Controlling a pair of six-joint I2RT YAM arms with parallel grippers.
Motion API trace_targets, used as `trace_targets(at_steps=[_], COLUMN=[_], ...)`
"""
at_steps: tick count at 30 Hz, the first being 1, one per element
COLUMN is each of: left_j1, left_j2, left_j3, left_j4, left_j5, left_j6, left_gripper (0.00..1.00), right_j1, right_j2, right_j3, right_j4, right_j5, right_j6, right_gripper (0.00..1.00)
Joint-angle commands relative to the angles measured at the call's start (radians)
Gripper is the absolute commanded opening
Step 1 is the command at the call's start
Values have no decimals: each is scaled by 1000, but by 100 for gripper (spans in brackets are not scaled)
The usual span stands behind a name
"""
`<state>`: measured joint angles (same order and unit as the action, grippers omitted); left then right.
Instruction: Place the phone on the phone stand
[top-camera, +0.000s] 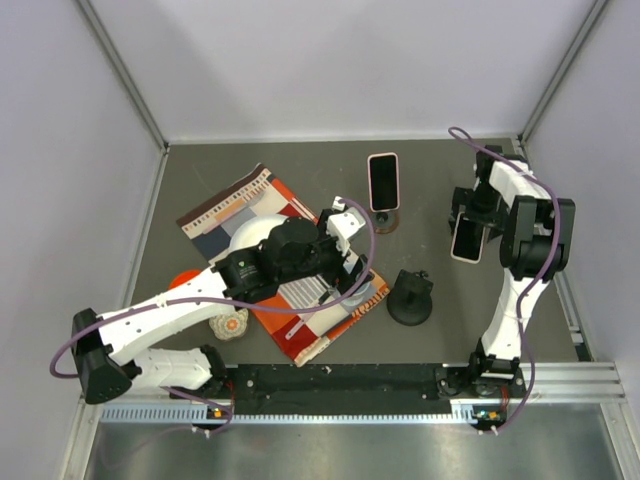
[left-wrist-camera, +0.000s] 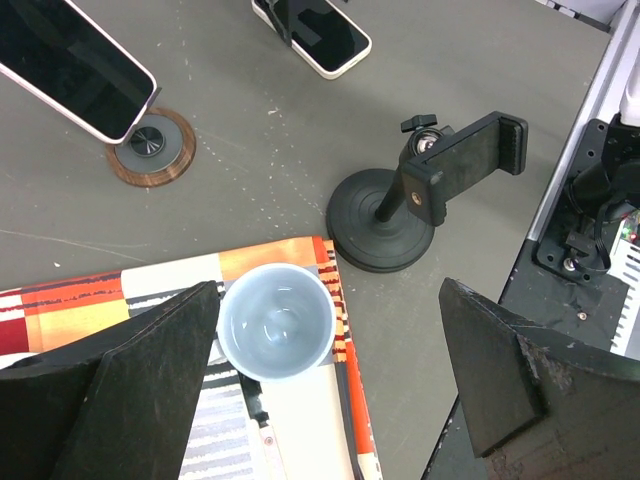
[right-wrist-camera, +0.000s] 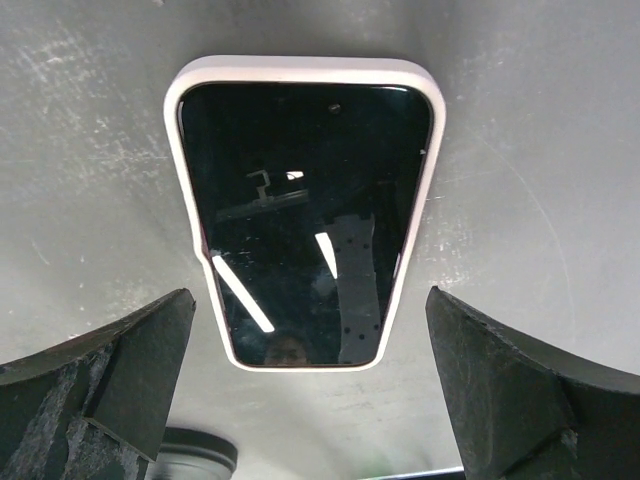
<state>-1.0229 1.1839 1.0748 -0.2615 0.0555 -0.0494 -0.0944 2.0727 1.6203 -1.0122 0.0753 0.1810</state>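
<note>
A phone in a pale pink case (right-wrist-camera: 305, 210) lies flat, screen up, on the grey table at the right (top-camera: 466, 243). My right gripper (right-wrist-camera: 310, 400) is open above it, one finger to each side of its near end, not touching; in the top view the gripper (top-camera: 470, 222) covers part of it. A black clamp phone stand (top-camera: 410, 297) on a round base stands empty in the middle (left-wrist-camera: 420, 195). My left gripper (left-wrist-camera: 325, 385) is open and empty above a light blue cup (left-wrist-camera: 276, 322). A second phone (top-camera: 383, 182) leans on a brown disc base (left-wrist-camera: 150, 148).
A striped orange, red and white mat (top-camera: 300, 325) lies under the left arm, with the cup, a white plate (top-camera: 252, 236) and a knife (left-wrist-camera: 262, 430) on it. A small orange-and-white ball (top-camera: 228, 323) sits by its left edge. Walls enclose the table; a black rail (top-camera: 340, 378) runs along the near edge.
</note>
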Motion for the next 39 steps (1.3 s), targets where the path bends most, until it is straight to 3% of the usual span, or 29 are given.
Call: trace_targets(at_steps=[1,16,25,39], left_j1=[3,3,3,3], left_j2=[-43,-49,-44,-40], left_j3=[7,8,7,5], left_j4=[42,41,41,39], left_j5=[18,15,9,-8], left_j6=[-4,-6,-6,-3], left_gripper=[96,96,96,96], right_j1=[-2,-2,-2,-1], right_j2=[7,33,52,14], right_j3=[52,21,-25,-192], right_j4=[1,49,78,196], right_j5=[-40,14,17,23], right_j6=[29,87,104,34], right_gripper=[99,98,84,84])
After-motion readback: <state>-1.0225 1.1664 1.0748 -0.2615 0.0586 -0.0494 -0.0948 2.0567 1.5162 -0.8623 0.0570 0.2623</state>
